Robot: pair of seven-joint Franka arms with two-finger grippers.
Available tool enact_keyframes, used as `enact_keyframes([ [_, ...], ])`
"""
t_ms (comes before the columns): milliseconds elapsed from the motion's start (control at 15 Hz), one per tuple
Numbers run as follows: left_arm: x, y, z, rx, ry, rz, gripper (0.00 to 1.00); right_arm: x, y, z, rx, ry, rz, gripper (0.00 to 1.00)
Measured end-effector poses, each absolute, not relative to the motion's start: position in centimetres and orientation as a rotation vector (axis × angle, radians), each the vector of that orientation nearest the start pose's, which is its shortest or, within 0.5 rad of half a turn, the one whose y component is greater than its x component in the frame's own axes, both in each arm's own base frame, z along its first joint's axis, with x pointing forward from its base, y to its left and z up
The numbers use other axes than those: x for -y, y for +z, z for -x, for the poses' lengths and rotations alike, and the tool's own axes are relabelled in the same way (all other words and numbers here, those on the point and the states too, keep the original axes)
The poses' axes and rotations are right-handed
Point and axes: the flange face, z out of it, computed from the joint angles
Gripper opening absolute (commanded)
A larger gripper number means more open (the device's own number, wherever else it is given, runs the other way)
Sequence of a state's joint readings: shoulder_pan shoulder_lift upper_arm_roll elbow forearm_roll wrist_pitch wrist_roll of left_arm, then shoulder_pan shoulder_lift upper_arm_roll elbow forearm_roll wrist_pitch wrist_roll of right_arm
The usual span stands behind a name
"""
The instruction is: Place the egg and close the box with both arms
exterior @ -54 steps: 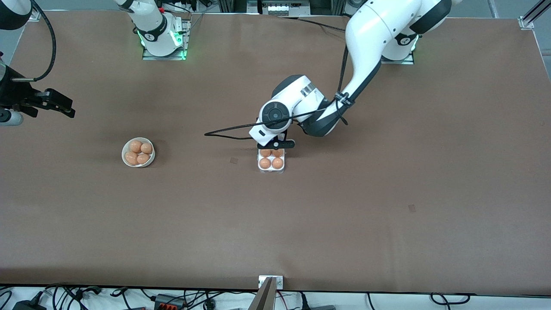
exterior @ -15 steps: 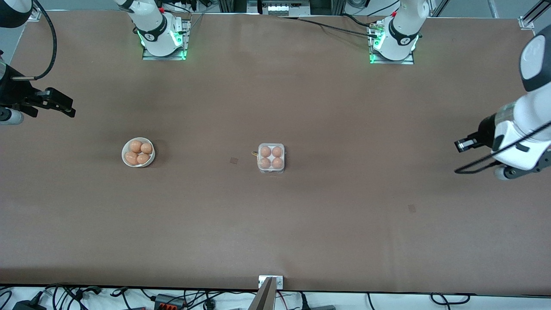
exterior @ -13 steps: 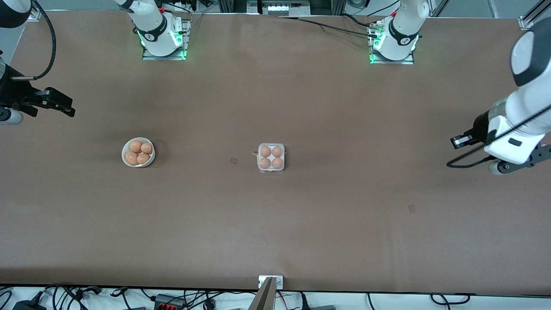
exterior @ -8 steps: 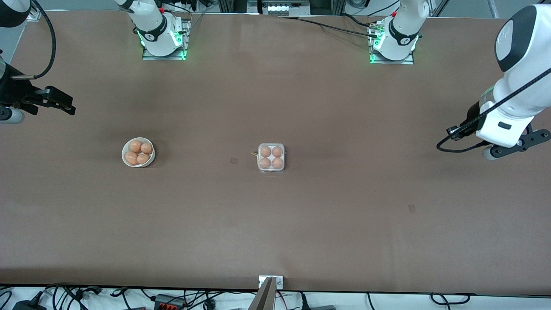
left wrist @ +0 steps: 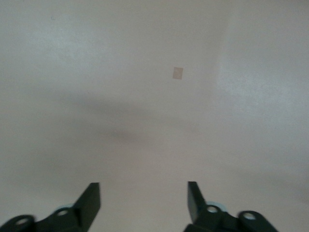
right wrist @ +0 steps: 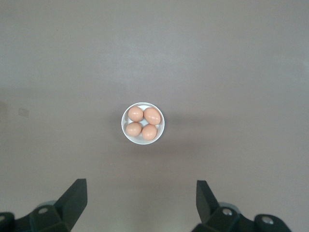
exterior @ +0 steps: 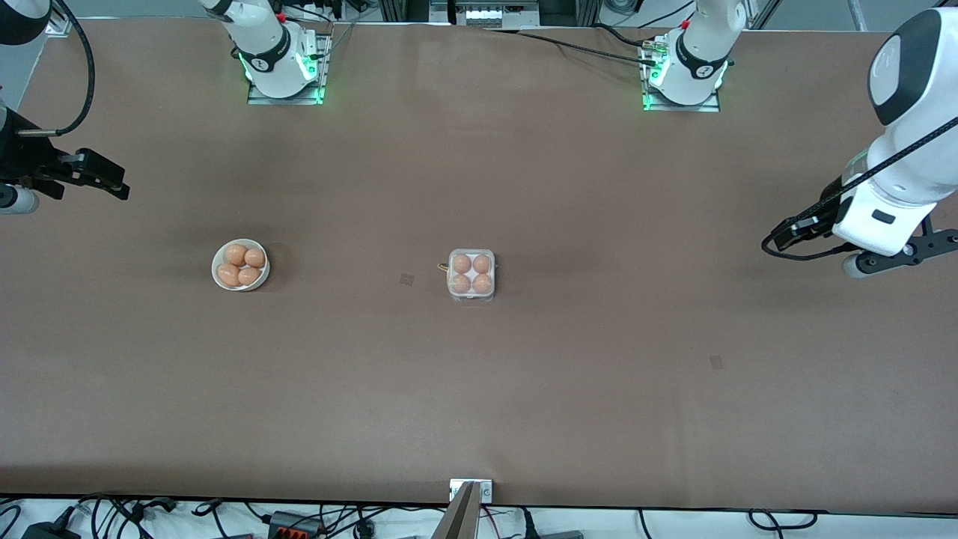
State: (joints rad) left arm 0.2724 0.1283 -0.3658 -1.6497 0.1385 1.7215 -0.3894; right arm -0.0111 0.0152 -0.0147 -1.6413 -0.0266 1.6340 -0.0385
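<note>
Egg carton [exterior: 471, 275] mid-table, lid down, four eggs [exterior: 462, 263] inside. Left gripper [left wrist: 143, 203] and right gripper [right wrist: 141, 200], fingers spread and empty, hang over opposite table ends. Task looks complete; nothing further needed.

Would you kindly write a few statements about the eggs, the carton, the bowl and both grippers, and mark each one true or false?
1. All four cells of the egg carton hold eggs. True.
2. The white bowl is empty. False: it holds four eggs.
3. The left gripper grips an egg. False: its fingers are open with nothing between them, over bare table at the left arm's end.
4. The right gripper is open, with the bowl in its wrist view. True.
5. The bowl sits toward the left arm's end of the table from the carton. False: it sits toward the right arm's end.
</note>
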Motion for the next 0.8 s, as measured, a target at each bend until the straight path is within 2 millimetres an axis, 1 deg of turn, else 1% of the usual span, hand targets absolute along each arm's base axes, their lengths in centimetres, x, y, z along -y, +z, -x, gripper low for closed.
enact_keyframes([
  [133, 2.7, 53.1, -59.6, 0.399, 0.031, 3.021, 1.00, 1.7, 58.8, -56.2, 0.023, 0.038, 3.167, 1.00],
  [267, 3.1, 53.4, -59.6, 0.381, 0.012, 3.034, 1.00, 1.7, 58.8, -56.2, 0.023, 0.039, 3.167, 1.00],
  [400, 3.7, 54.8, -59.4, 0.412, -0.027, 3.087, 1.00, 1.8, 58.8, -56.2, 0.022, 0.040, 3.167, 1.00],
  [467, 3.0, 55.8, -58.9, 0.467, -0.025, 3.123, 1.00, 1.8, 58.8, -56.2, 0.021, 0.039, 3.167, 1.00],
  [533, 1.8, 56.6, -58.2, 0.515, -0.002, 3.149, 1.00, 1.8, 58.8, -56.2, 0.021, 0.039, 3.167, 1.00],
  [600, 0.4, 57.1, -57.5, 0.508, 0.025, 3.165, 1.00, 1.8, 58.8, -56.2, 0.021, 0.039, 3.167, 1.00],
  [667, -0.5, 57.5, -57.0, 0.437, 0.038, 3.181, 1.00, 1.8, 58.8, -56.2, 0.021, 0.039, 3.167, 1.00],
  [800, -1.3, 57.5, -56.7, 0.284, 0.046, 3.202, 1.00, 1.8, 58.8, -56.2, 0.021, 0.039, 3.167, 1.00],
])
